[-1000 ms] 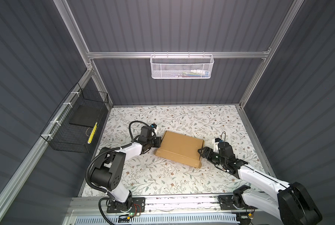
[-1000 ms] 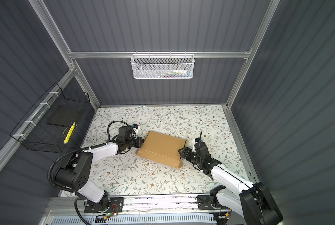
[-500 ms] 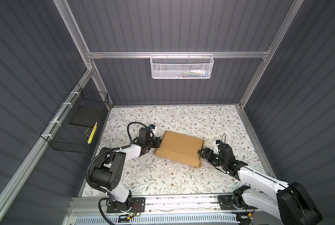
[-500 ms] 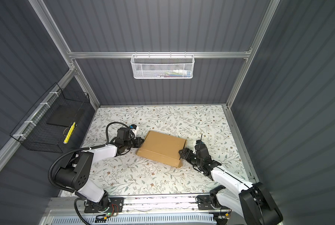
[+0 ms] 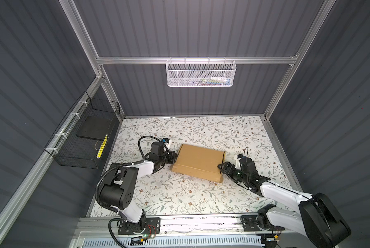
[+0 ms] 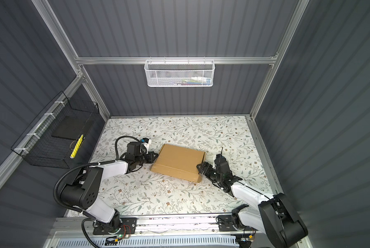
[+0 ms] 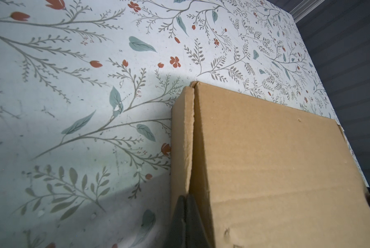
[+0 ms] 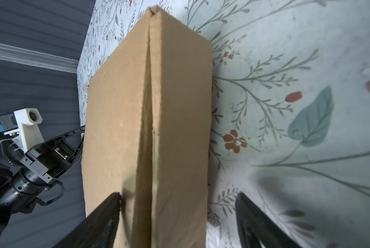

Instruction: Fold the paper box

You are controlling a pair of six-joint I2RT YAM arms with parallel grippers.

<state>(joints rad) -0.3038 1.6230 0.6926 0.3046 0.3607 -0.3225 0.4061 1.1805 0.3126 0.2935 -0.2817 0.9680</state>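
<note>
Lying flat on the flowered table (image 5: 179, 193), the box (image 5: 199, 163) sits between both grippers. The left gripper (image 5: 173, 157), fingers pressed together, touches one end. The right gripper (image 5: 222, 168) gapes wide around the opposite end, holding nothing.

The paper box (image 5: 198, 163) is plain brown. The table cover (image 5: 179, 193) is white, printed with grey-green sprigs, teal leaves and rust-red flowers. The walls (image 5: 201, 28) are dark grey and ribbed. The wire basket (image 5: 72, 154) is black, with a yellow strip (image 5: 101, 146) inside; the mesh basket (image 5: 190, 75) is white
</note>
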